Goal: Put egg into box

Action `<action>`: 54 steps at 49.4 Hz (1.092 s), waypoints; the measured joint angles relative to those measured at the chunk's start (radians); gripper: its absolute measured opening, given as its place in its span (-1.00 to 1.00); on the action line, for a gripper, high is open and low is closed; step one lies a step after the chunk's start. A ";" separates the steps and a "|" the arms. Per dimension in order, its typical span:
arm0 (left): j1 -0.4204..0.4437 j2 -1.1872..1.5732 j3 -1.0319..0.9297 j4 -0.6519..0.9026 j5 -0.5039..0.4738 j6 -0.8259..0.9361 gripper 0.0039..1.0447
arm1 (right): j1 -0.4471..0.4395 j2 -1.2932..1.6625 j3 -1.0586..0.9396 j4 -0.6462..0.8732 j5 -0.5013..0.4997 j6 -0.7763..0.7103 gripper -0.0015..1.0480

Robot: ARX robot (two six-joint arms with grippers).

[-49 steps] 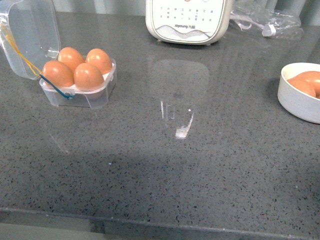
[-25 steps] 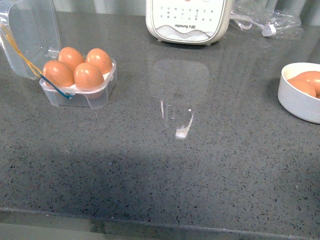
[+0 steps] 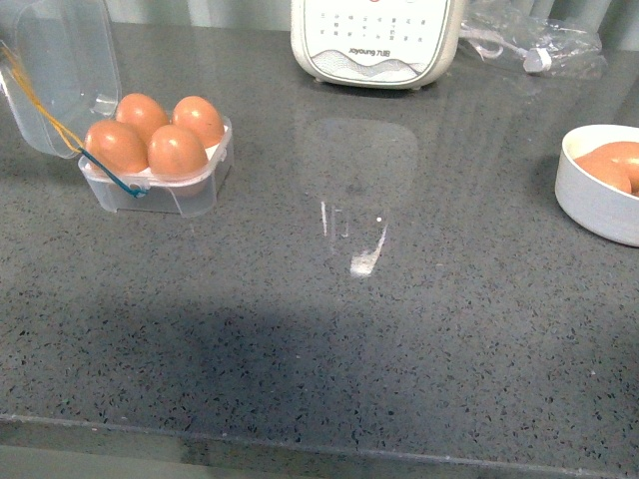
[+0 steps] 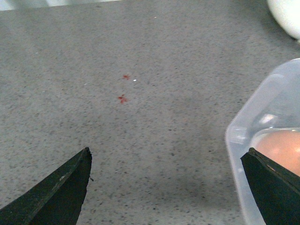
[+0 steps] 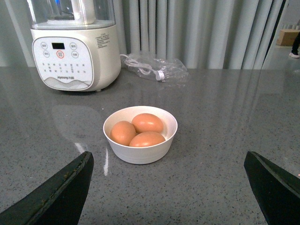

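**Spread wide, holding nothing**

On left gripper (image 4: 168,154), jaws wide apart above grey counter (image 4: 140,47). Just beside one fingertip (image 4: 272,187), egg (image 4: 281,149) seated in box (image 4: 236,140). On right gripper (image 5: 168,157), same gape; white bowl (image 5: 140,153) of three eggs (image 5: 147,123) straight ahead.

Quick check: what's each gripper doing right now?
Left gripper: open, holding nothing.
Right gripper: open, holding nothing.

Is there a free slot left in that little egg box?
No, four eggs fill all four slots of the box.
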 joint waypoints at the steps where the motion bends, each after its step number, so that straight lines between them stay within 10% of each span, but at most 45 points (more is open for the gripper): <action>1: -0.010 -0.005 0.000 -0.003 0.001 -0.007 0.87 | 0.000 0.000 0.000 0.000 0.000 0.000 0.86; 32: -0.223 -0.240 -0.126 -0.168 0.062 -0.205 0.87 | 0.000 0.000 0.000 0.000 0.000 0.000 0.86; 54: 0.161 -0.450 -0.034 -0.379 0.345 -0.122 0.87 | 0.000 0.000 0.000 0.000 0.000 0.000 0.86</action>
